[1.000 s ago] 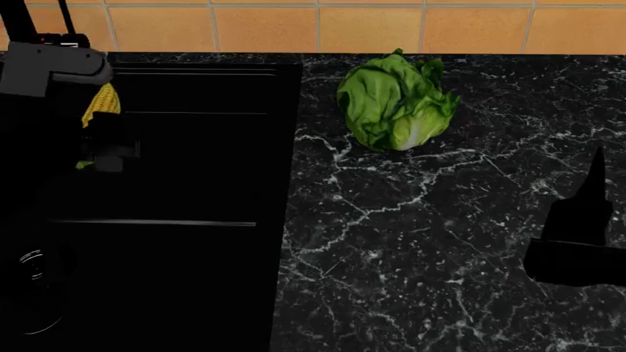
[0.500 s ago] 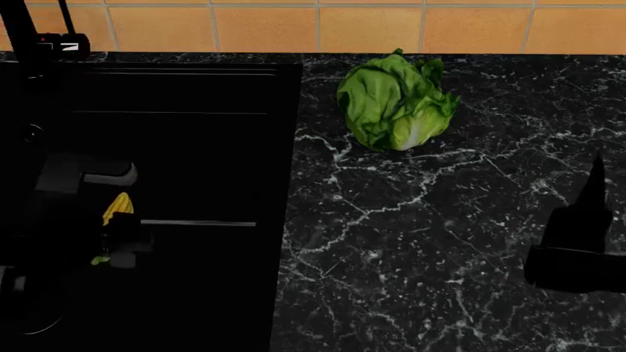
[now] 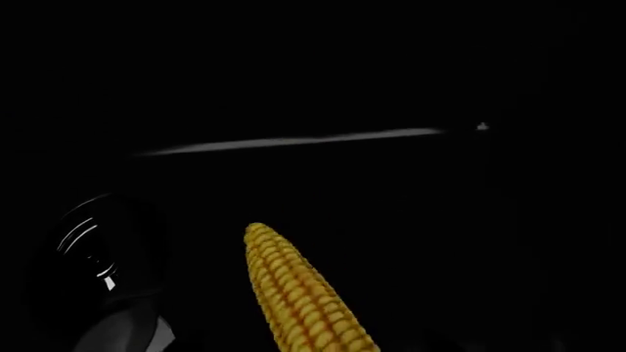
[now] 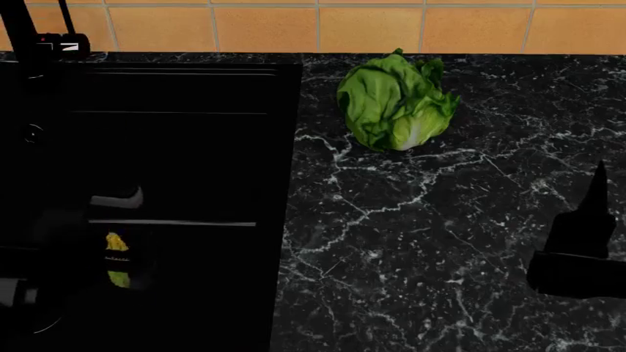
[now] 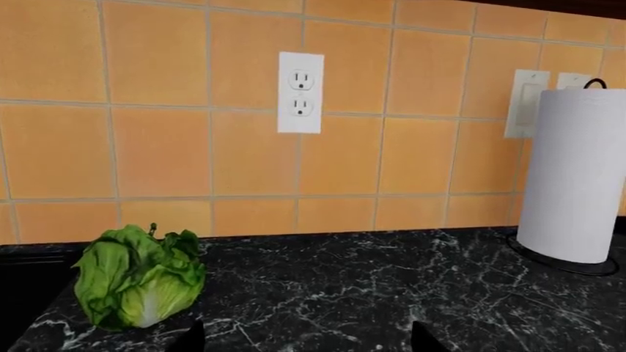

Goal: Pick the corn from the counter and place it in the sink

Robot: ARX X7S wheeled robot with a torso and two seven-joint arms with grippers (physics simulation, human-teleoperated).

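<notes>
Compared with half a second ago, the left gripper (image 4: 119, 262) has sunk lower inside the sink (image 4: 196, 95) and closer to the robot — a second ago it was up near the back wall by the faucet (image 4: 44, 40). The corn (image 4: 116, 258) has come down with it and now shows only as a small yellow-green patch amid the dark gripper body, below the bright streak across the basin.

In the left wrist view the corn (image 3: 298, 293) juts out from the gripper end, tapered tip pointing into the black basin, with the round drain (image 3: 98, 249) off to one side. The fingers themselves are lost in the dark, so I cannot tell how tightly they close — the cob appears held between them.

The right gripper (image 4: 582, 242) hangs over the counter (image 4: 440, 242), well apart from the lettuce head (image 4: 396, 103); its two fingertips (image 5: 190, 339) stand widely parted. A wall outlet (image 5: 300, 92) and paper towel roll (image 5: 572, 176) appear beyond.
</notes>
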